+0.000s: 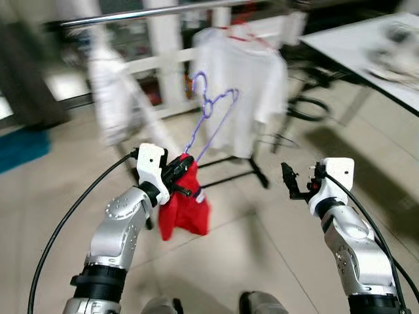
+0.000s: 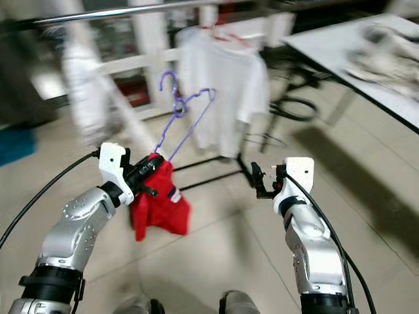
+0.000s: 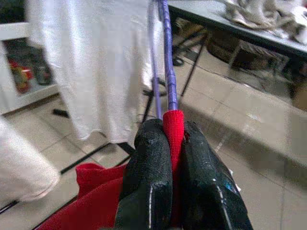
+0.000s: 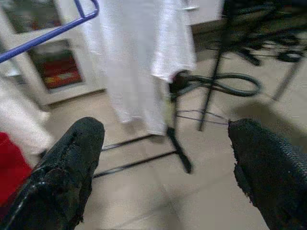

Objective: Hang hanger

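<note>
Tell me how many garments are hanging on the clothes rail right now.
2 that I can make out: a white t-shirt on a red hanger near the middle, and a blurred white garment further left. Others may be hidden beyond the frame.

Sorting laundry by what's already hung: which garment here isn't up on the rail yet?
The red garment: it dangles from the purple hanger clamped in the left tool, well above the floor. The white shirts hang on the rail.
</note>
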